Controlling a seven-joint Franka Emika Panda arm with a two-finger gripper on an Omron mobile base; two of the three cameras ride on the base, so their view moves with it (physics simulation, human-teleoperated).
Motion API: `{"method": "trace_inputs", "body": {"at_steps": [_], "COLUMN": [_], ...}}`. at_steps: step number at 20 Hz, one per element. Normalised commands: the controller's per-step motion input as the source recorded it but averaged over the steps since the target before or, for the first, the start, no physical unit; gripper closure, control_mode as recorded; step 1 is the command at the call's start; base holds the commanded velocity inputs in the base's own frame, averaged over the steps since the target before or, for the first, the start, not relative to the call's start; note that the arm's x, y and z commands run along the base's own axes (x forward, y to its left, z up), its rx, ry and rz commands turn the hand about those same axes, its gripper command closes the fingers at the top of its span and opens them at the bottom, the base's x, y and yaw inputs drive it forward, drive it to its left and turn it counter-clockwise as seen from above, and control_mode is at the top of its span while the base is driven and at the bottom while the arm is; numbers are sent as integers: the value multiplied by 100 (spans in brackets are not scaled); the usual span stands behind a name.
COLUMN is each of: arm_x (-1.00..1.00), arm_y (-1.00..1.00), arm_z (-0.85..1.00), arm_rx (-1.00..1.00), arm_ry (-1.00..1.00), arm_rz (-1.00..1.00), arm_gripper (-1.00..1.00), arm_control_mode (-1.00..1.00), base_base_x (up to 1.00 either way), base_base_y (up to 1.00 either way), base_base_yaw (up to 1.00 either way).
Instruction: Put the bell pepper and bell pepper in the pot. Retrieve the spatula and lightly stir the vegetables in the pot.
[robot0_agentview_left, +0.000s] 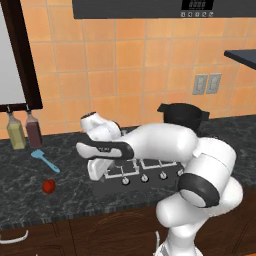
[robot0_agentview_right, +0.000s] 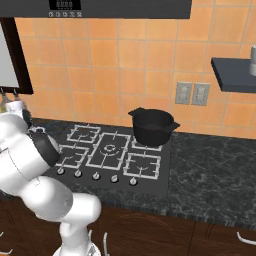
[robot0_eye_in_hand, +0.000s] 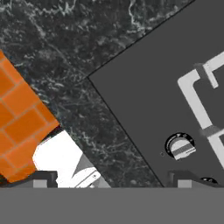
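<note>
A: Well, where does the job stand?

B: Nothing is in hand yet. The gripper (robot0_eye_in_hand: 111, 177) has its jaws spread as wide as they go and holds nothing; it looks down at the stove's (robot0_eye_in_hand: 175, 87) left edge and the dark marble counter (robot0_eye_in_hand: 78, 43) beside it.

A: And the peppers?

B: I can find one bell pepper (robot0_agentview_left: 48, 186), a small glossy red lump near the counter's front edge, well left of the stove. Where the second is, I cannot tell. The light-blue spatula (robot0_agentview_left: 45, 160) lies just behind that pepper, head toward the wall, below two bottles (robot0_agentview_left: 25, 131).

A: How would you take the pepper?

B: My guess is that it is light, firm and smooth-skinned, so it could roll or squirt out of a pinch. I would come straight down and close across its widest middle.

A: The spatula?

B: Probably stiff and very light. It lies flat, so the thin handle is the place to grip, near the head for control when stirring.

A: What is in the pot?

B: The black pot (robot0_agentview_right: 151, 127) sits on the rear right burner. From the right base view its inside looks dark and empty, though I cannot see the very bottom.
</note>
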Motion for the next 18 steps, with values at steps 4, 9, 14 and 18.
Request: {"method": "trace_inputs", "body": {"at_steps": [4,9,14,18], "arm_x": [4,3,0,0], "arm_y": [14,73,76,71], "arm_z": [-1,-14,-2,0], "arm_rx": [0,0,0,0], "arm_ry": [14,-12,-19,-18], "arm_rz": [5,-12,-38,-49], "arm_gripper": [-100,-100,-100,-100], "arm_control_mode": [-100,-100,-100,-100], "base_base_x": [0,0,0,0], "base_base_y": [0,0,0,0], "base_base_yaw": [0,0,0,0]}}
